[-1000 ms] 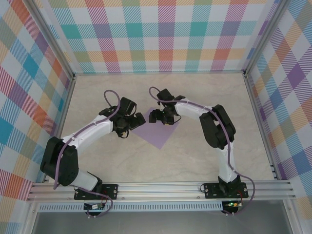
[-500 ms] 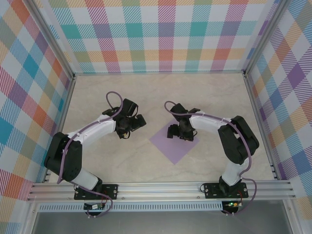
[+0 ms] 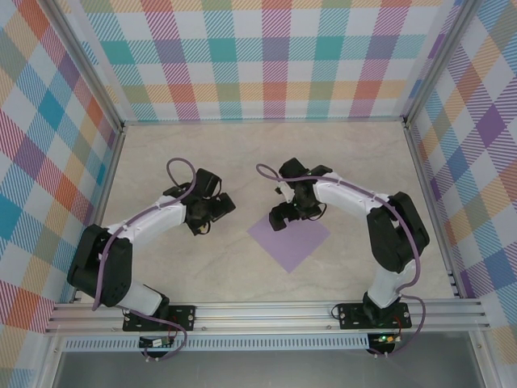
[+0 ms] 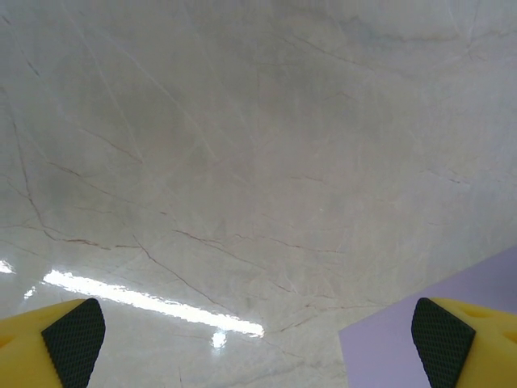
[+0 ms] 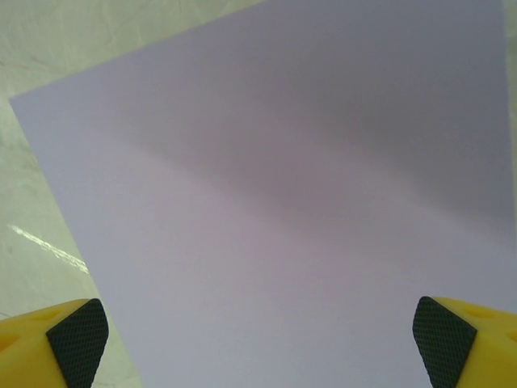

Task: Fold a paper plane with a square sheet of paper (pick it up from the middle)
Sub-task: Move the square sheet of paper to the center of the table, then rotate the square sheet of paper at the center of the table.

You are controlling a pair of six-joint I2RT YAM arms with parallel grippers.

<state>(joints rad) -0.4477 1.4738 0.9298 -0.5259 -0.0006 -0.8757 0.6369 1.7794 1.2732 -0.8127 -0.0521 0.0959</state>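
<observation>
Top external: the square sheet of paper (image 3: 291, 245) lies flat on the surface (image 3: 161, 162), turned corner-on like a diamond, roughly midway between the two arms and a little toward the right one. No fold, crease or lifted edge is evident. The right tool (image 3: 282, 218) hangs above the sheet's far-left edge; the left tool (image 3: 220, 205) sits off to the left, apart from the paper. Left wrist: the left tool (image 4: 258, 347) is spread wide, one pad (image 4: 73, 331) low at each side of the frame with bare surface (image 4: 242, 162) between them, nothing gripped. One corner region of the sheet (image 4: 477, 283) enters at lower right, just beside the right-hand pad. Right wrist: the right tool (image 5: 258, 343) is likewise spread wide and empty, with the sheet (image 5: 283, 202) directly beneath it, smooth, showing soft shading but no sharp crease; whether the pads (image 5: 77, 339) touch the paper cannot be told. Judgement: the task is at its very start. No pickup from the middle is made, no fold is begun; every fold of the plane remains to do.
</observation>
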